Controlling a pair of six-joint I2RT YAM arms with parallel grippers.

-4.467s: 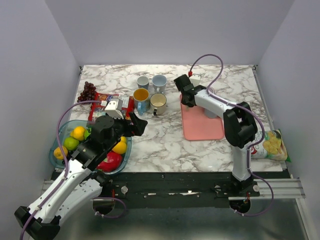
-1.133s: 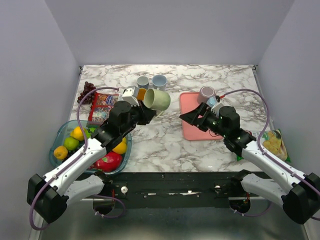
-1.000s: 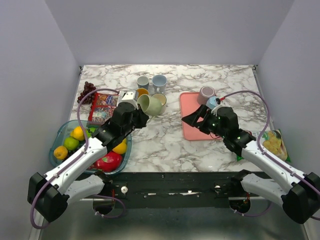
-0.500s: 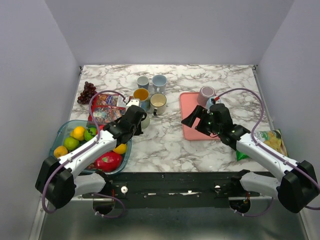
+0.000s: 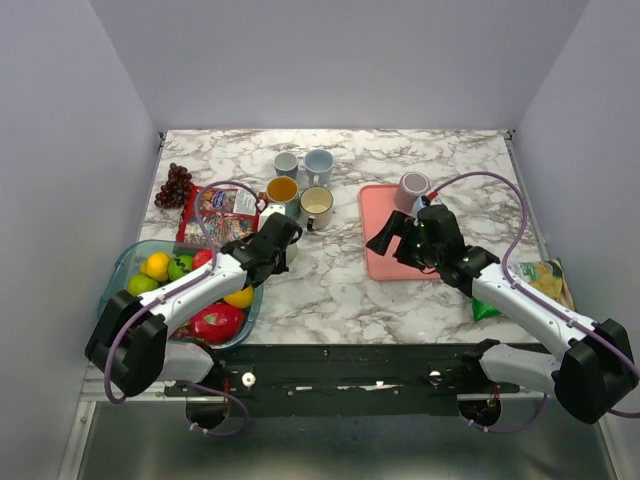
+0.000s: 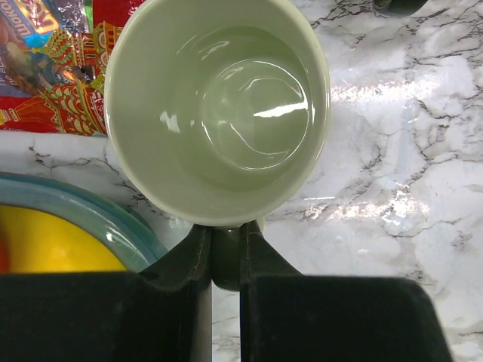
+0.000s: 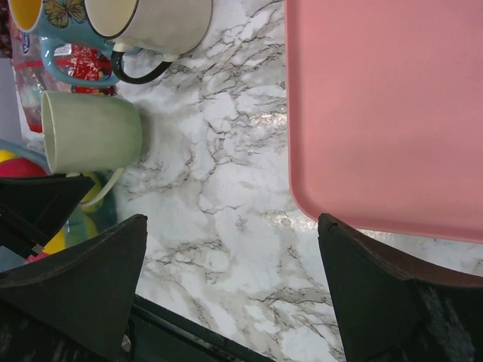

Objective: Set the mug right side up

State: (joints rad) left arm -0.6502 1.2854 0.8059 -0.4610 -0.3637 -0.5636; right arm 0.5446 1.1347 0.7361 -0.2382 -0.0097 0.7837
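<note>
A pale green mug (image 6: 217, 113) stands mouth up on the marble beside the glass bowl; its hollow faces the left wrist camera. My left gripper (image 6: 225, 260) is shut on the mug's handle, which is pinched between the two fingers. From above, the left gripper (image 5: 283, 240) covers most of the mug. In the right wrist view the same mug (image 7: 92, 142) stands below the cream mug. My right gripper (image 7: 232, 226) is open and holds nothing; it hovers over the pink tray's left edge (image 5: 385, 238).
A pink tray (image 5: 400, 250) carries a mauve mug (image 5: 412, 188) at its far corner. Several mugs (image 5: 317, 202) are grouped at the back centre. Snack packets (image 5: 220, 212) and grapes (image 5: 175, 184) lie far left. A glass fruit bowl (image 5: 125, 262) sits near left, a chips bag (image 5: 545, 285) at the right.
The left arm brought the green mug from tilted in the air down onto the marble by the bowl, now mouth up. The right gripper drifted slightly toward the tray, still open.
</note>
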